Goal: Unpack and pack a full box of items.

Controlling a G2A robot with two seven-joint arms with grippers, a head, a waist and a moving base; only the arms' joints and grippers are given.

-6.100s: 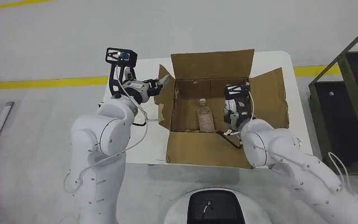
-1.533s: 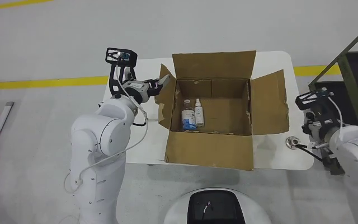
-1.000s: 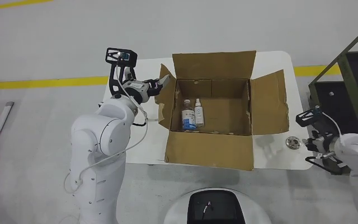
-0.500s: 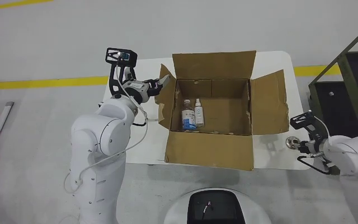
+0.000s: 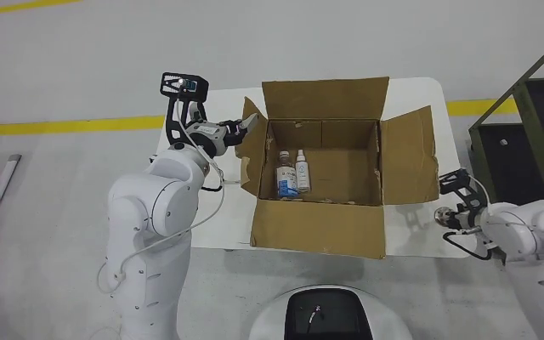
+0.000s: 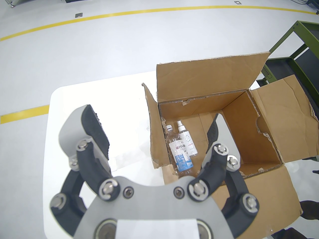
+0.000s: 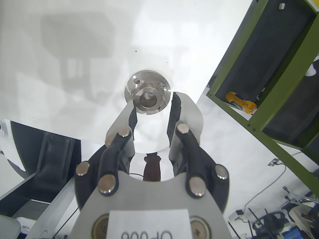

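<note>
Metal flange (image 7: 147, 95) at the right edge of the surface (image 5: 425, 242) sits dead ahead of the right claw (image 7: 152, 108), jaws apart.

Top cam looks straight down on my tabletop (image 5: 416, 92) & box (image 5: 323, 228). L wrist cam sees same box obliquely, nearer. R wrist cam, close over tabletop, shares metal flange (image 7: 147, 95) w/ top cam.

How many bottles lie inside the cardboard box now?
2. A clear bottle with a blue label and a smaller white spray bottle lie side by side on the cardboard box floor, near one side wall. The near wall may hide more.
</note>
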